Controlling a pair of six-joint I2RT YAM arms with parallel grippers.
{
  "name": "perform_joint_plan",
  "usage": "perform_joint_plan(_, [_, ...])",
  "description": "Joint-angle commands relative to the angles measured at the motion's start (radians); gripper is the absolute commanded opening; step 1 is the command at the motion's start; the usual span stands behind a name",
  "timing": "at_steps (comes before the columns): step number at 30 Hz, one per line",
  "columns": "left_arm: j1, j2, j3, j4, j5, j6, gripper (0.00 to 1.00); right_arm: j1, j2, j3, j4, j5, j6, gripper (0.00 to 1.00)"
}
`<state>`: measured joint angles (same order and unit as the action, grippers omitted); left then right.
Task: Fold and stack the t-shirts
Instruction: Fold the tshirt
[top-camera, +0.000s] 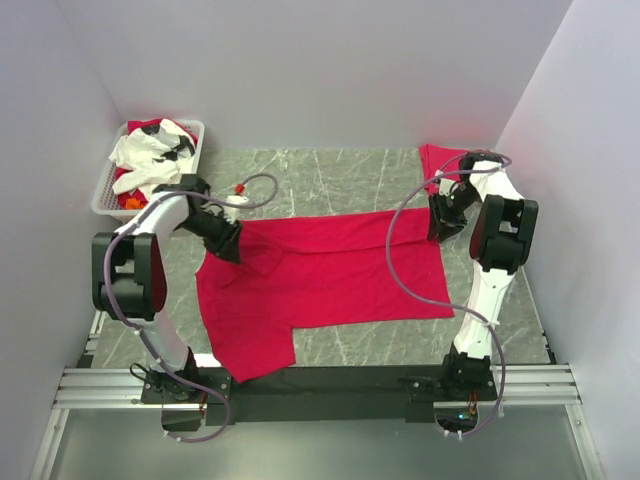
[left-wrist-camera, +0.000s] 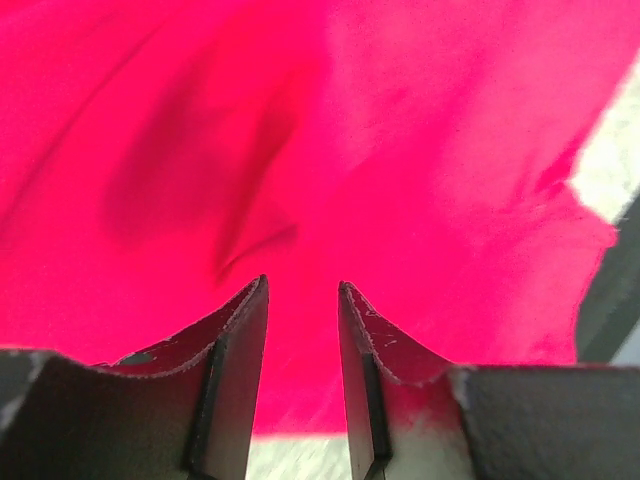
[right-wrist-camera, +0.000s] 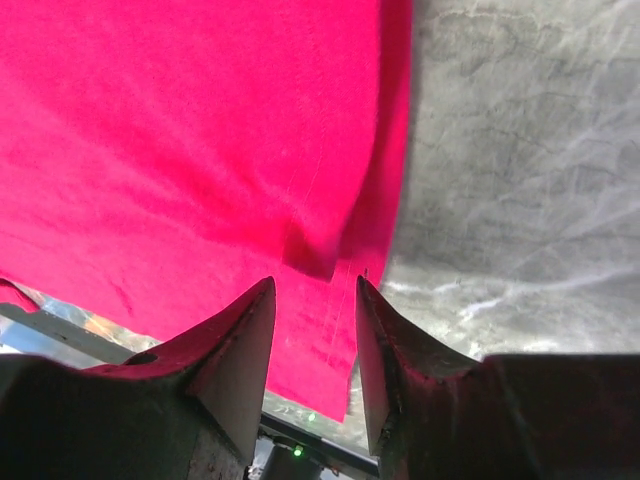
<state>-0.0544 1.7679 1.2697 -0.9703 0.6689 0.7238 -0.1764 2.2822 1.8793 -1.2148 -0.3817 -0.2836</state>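
From the top view, one crimson t-shirt (top-camera: 330, 275) is lying spread across the middle of the tabletop (top-camera: 330, 180), its long side running left to right. One sleeve is hanging toward the near edge on the left. A second t-shirt (top-camera: 441, 160) is sitting at the far right edge by the wall; whether it is folded I cannot tell. A white basket (top-camera: 106, 192) of mixed cloth is occupying the far left corner. The left tool (top-camera: 228, 243) is poised over the spread shirt's far left corner, and the right tool (top-camera: 443, 225) over its far right corner.

In the left wrist view, the left tool (left-wrist-camera: 302, 285) is standing with its jaws apart and nothing pinched between them. The t-shirt (left-wrist-camera: 400, 150) is lying just beneath, rippling in soft folds, with a ragged edge showing at the right.

In the right wrist view, the right tool (right-wrist-camera: 315, 285) is likewise gaping, holding nothing. It is hovering over the hem edge of the t-shirt (right-wrist-camera: 180, 130), where the cloth is meeting bare tabletop (right-wrist-camera: 520, 150).

The fabric is looking light, limp and thin, so it will likely be sagging and dragging rather than holding any shape. It is not fragile, but layers may be slipping apart. Pinching right at the two far corners, catching the hem seam, looks like the soundest hold, with both tools lifting together so the fold is landing square.
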Motion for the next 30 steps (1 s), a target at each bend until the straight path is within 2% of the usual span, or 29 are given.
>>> perform_joint_plan(1, [0.06,-0.048,0.014,-0.031,-0.064,0.051,0.4,0.006,-0.104,0.026,0.003,0.009,-0.029,0.45])
perform_joint_plan(3, [0.097,-0.047,-0.028,-0.005,-0.101,0.065,0.41,0.023,-0.127,0.02,0.014,0.001,-0.032,0.45])
perform_joint_plan(10, [0.099,-0.028,-0.096,0.081,-0.161,0.052,0.43,0.132,-0.174,-0.016,0.02,-0.066,-0.058,0.45])
perform_joint_plan(14, [0.099,-0.01,-0.113,0.091,-0.18,0.046,0.43,0.271,-0.179,-0.006,0.046,-0.123,-0.023,0.45])
perform_joint_plan(18, [0.099,-0.008,-0.136,0.088,-0.199,0.045,0.4,0.351,-0.127,0.04,0.047,-0.175,0.001,0.45])
perform_joint_plan(26, [0.096,-0.004,-0.162,0.071,-0.212,0.055,0.38,0.373,-0.073,0.096,0.049,-0.169,0.031,0.45])
perform_joint_plan(29, [0.094,-0.013,-0.156,0.059,-0.193,0.065,0.23,0.371,-0.082,0.093,0.051,-0.164,0.031,0.45])
perform_joint_plan(30, [0.096,-0.021,-0.148,0.053,-0.186,0.066,0.14,0.373,-0.082,0.093,0.047,-0.163,0.031,0.45])
